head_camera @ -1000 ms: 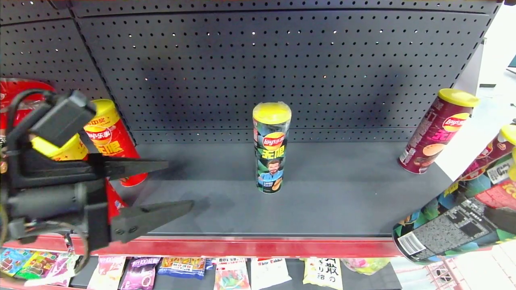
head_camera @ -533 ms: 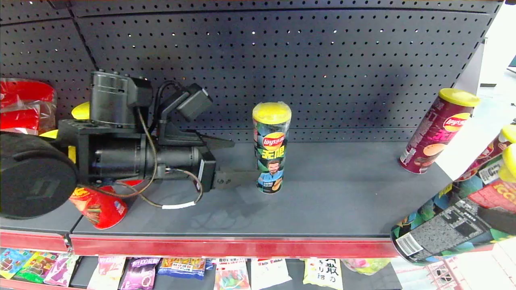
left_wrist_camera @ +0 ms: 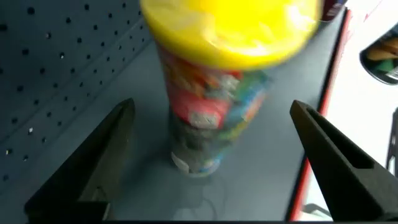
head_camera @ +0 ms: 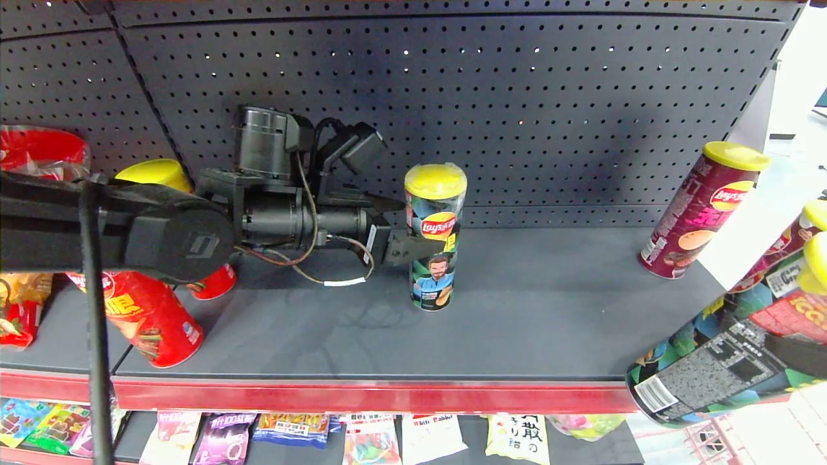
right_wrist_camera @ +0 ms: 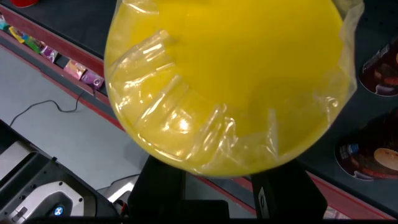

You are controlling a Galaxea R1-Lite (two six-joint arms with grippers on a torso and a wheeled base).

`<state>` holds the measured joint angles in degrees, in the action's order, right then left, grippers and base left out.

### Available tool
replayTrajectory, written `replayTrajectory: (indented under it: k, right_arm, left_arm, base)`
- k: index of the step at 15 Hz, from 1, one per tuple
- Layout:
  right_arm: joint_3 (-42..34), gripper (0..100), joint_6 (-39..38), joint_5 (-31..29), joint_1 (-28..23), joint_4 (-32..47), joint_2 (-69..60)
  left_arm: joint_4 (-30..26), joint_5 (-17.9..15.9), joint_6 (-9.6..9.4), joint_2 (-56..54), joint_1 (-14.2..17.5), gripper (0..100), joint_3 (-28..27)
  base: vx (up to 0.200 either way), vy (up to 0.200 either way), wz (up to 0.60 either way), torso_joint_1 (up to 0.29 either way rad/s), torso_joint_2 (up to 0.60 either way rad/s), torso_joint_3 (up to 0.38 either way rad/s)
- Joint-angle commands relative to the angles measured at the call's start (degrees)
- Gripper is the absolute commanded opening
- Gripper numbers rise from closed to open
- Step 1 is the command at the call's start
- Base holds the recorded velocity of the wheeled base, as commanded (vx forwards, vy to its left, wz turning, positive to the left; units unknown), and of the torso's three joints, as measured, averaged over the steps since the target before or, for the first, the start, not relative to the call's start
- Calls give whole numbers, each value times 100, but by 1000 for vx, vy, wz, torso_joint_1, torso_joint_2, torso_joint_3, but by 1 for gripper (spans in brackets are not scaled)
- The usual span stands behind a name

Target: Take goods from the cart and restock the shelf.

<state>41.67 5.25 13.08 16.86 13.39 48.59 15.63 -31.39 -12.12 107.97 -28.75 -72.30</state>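
Observation:
A green-and-black chip can [head_camera: 434, 239] with a yellow lid stands upright mid-shelf. My left gripper [head_camera: 404, 226] comes in from the left and is open around the can's upper half, one finger behind it and one in front. In the left wrist view the same can [left_wrist_camera: 211, 118] sits between the two fingers [left_wrist_camera: 109, 155], with a gap on each side. My right gripper [right_wrist_camera: 221, 199] is shut on a second green-and-black chip can [head_camera: 717, 365], held slanted off the shelf's front right corner. Its yellow lid [right_wrist_camera: 230, 81] faces the right wrist camera.
A maroon can [head_camera: 701, 210] stands at the shelf's right end, another [head_camera: 791, 242] just beyond it. Red cans [head_camera: 148, 316] crowd the left side under my left arm. The pegboard back wall [head_camera: 452, 97] is close behind. A red front lip [head_camera: 375, 395] edges the shelf, with snack bags [head_camera: 291, 429] below.
My left arm swung from the shelf's front left to the standing can, and came down so its open fingers now straddle the can's upper half. The right arm and its can stayed put.

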Motion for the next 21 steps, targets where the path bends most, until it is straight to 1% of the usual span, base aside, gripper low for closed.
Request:
replayTrajectory:
  k: [1,2,3,6,11,12,15,16,18,21]
  right_arm:
    - [-1,0,-7,2,2,6,1]
    - [-1,0,-7,2,2,6,1]
    - [-1,0,-7,2,-7,6,10]
    - [-1,0,-7,2,-7,6,36]
    - [8,0,-7,2,-16,6,45]
    - [-1,0,-7,-7,-16,6,45]
    - [-1,0,-7,-7,-16,6,45]
    - [-1,0,-7,-7,-16,6,36]
    - [-1,0,-7,-7,-25,6,36]
    - [-10,0,-7,-7,-25,6,36]
  left_arm:
    - [2,19,-1,286,-8,100,-284]
    - [2,19,-1,286,-8,100,-284]
    - [2,37,-1,382,-61,100,-434]
    - [-16,45,-1,453,-166,100,-566]
    - [10,45,-1,629,-175,100,-706]
    - [10,45,-1,787,-175,100,-900]
    - [2,98,-1,910,-219,100,-1040]
    - [10,98,-1,927,-237,0,-1067]
    - [-25,89,-1,927,-237,0,-1093]
    - [-51,-7,-10,699,-237,0,-891]
  base:
    - [0,0,0,0,0,0]
    - [0,0,0,0,0,0]
    - [0,0,0,0,0,0]
    - [0,0,0,0,0,0]
    - [0,0,0,0,0,0]
    - [0,0,0,0,0,0]
    - [0,0,0,0,0,0]
    - [0,0,0,0,0,0]
    - [0,0,0,0,0,0]
    - [0,0,0,0,0,0]
